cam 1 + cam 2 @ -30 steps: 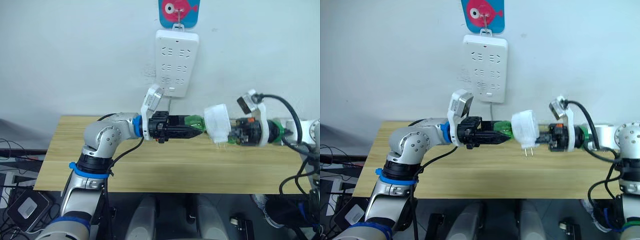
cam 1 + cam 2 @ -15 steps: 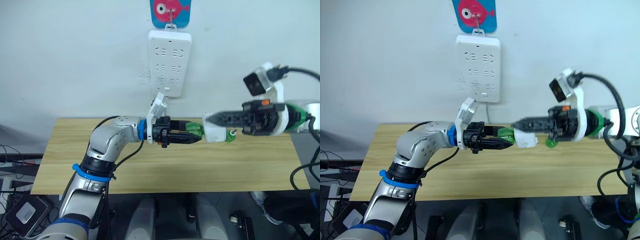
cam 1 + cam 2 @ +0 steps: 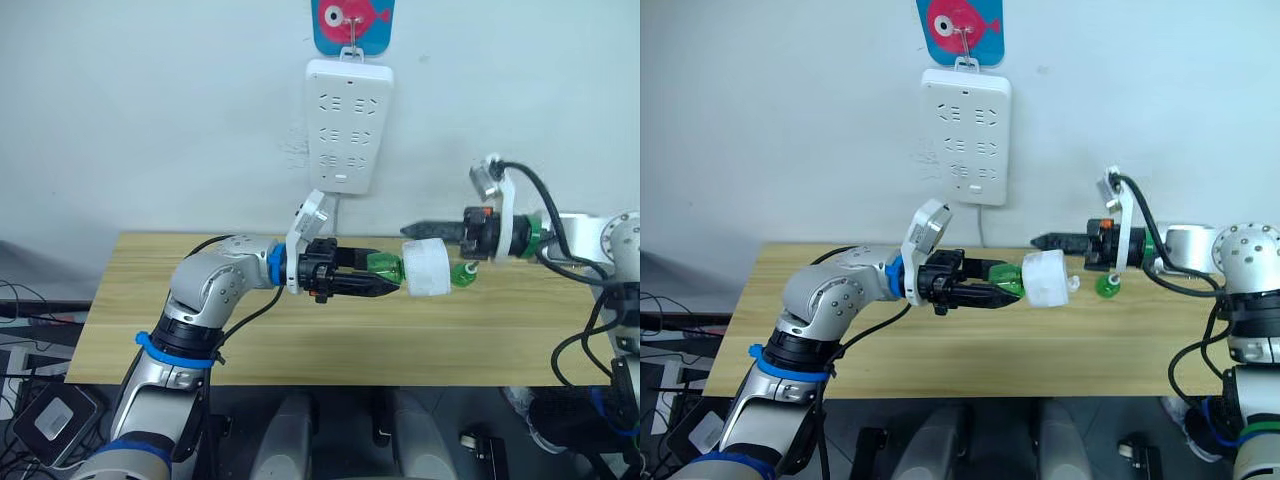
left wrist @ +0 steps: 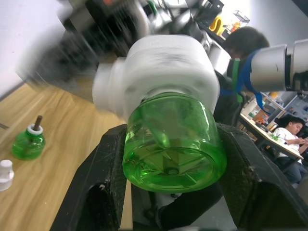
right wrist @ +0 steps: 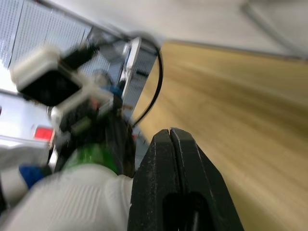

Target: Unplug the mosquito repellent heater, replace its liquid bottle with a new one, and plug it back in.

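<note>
Right gripper (image 3: 1042, 241) has released the heater (image 3: 1046, 278) — fingers closed, empty. Left gripper (image 4: 168, 192) clamps the attached green bottle (image 4: 173, 144) — fitted, seemingly.

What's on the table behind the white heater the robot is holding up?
A small green bottle with a wick stands there. A tiny white cap lies beside it; the white plastic heater hides the tabletop directly below.

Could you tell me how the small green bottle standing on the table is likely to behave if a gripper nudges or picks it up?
The spare bottle looks likely to tip: it stands on a small round base with a thin wick stem on top. Once on its side, its round body would probably roll across the table. Its smooth translucent plastic may prove slippery, and being so small it is probably light.
</note>
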{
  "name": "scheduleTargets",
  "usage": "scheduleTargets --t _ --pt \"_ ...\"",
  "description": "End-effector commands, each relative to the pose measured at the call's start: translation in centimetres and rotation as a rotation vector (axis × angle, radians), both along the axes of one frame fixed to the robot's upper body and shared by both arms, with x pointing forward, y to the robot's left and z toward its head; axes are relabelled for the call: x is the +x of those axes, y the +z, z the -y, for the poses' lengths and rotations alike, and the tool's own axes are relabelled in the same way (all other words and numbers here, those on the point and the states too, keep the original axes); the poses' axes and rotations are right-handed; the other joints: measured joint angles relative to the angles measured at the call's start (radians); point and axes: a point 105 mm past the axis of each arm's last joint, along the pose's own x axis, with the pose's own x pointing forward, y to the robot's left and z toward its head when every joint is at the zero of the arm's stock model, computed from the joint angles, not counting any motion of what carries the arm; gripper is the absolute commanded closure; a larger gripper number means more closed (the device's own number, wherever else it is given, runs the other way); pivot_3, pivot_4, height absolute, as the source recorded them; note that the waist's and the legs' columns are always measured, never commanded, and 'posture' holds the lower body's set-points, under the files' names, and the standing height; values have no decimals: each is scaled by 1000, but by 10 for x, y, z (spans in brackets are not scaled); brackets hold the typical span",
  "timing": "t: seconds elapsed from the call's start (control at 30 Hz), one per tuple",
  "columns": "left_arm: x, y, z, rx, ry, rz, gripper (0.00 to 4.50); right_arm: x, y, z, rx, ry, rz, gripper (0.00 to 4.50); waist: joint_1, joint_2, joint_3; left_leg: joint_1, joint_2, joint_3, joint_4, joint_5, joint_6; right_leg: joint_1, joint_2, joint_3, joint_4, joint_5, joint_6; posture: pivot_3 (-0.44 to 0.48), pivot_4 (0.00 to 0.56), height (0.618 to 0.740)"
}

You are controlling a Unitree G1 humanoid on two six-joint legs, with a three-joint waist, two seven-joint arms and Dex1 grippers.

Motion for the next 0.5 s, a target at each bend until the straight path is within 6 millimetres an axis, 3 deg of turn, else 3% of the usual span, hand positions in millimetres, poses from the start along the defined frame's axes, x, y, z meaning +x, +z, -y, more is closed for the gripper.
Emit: scheduleTargets --t 0.03,0.23,0.5 --pt "3 12 0 -36 31 48 2240 -25 9 -4 -8 126 44 4490 0 0 0 0 0 0 0 0 0 0 0 0 0 0 0 51 289 740" --pt "9 14 0 -42 56 56 2240 -42 1 -5 -27 204 14 4490 -3 0 0 1 0 0 0 0 0 0 0 0 1 0 0 51 293 740" --pt "12 13 -1 -40 65 59 2240 -46 2 -3 -19 224 -3 4490 -4 0 0 1 0 0 0 0 0 0 0 0 1 0 0 44 295 740"
